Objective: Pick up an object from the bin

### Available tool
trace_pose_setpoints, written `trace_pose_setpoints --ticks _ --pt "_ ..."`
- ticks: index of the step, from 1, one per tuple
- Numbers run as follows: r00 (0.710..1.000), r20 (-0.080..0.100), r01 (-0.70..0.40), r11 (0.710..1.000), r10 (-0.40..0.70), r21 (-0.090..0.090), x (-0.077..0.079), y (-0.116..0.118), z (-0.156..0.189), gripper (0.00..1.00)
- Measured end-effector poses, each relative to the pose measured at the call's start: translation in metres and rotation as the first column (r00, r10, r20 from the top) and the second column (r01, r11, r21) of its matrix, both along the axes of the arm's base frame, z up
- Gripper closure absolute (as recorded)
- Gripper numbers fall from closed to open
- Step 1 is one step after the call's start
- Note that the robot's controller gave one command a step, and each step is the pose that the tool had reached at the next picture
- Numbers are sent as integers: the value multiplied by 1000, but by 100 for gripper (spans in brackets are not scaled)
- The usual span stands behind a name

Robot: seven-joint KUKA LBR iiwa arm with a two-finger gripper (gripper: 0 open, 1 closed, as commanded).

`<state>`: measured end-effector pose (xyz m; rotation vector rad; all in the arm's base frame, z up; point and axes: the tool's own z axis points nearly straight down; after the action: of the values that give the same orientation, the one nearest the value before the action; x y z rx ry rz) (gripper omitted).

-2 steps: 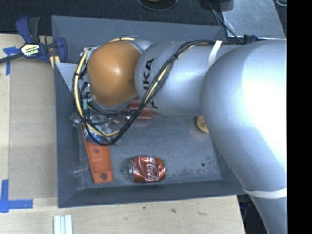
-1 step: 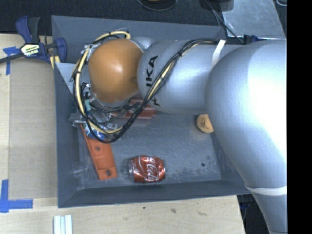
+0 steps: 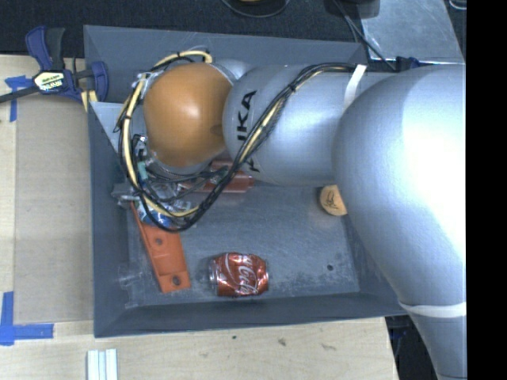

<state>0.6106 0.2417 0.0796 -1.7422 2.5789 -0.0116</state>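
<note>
My gripper [image 3: 149,195] sits low at the left side of the bin, under the orange wrist dome and wrapped in cables. Directly below it lies a flat orange plastic bar [image 3: 164,257] with holes, slanting down to the right toward the bin's front wall; its upper end runs up under the gripper. A crushed red soda can [image 3: 238,275] lies to the right of the bar near the front wall. A reddish-brown thing [image 3: 235,183] pokes out from beneath the arm just right of the gripper, mostly hidden.
A small tan rounded piece [image 3: 333,200] lies on the bin floor at the right, next to the arm. The big silver arm covers the bin's back and right. The left wall stands close beside the gripper.
</note>
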Motion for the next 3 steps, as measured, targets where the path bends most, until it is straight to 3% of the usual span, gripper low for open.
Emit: trace_pose_setpoints --ticks 3 --pt "1000 -6 1 1000 -1 3 -4 1 26 100"
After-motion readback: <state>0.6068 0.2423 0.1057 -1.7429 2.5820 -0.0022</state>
